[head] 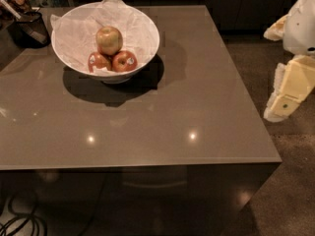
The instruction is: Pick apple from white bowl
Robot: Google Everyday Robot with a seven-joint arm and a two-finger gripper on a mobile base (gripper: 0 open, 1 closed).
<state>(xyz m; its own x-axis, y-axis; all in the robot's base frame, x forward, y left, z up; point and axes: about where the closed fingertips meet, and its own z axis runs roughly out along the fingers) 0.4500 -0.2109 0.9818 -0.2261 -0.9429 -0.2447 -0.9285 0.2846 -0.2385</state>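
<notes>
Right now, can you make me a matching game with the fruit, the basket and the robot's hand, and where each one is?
1 apple
2 red apples
3 gripper
4 mesh basket

A at the far-left corner of the table
B past the table's right edge
C topmost in the white bowl
D lower in the bowl, side by side

Pairs: 1-C, 2-D, 3-B, 4-A
</notes>
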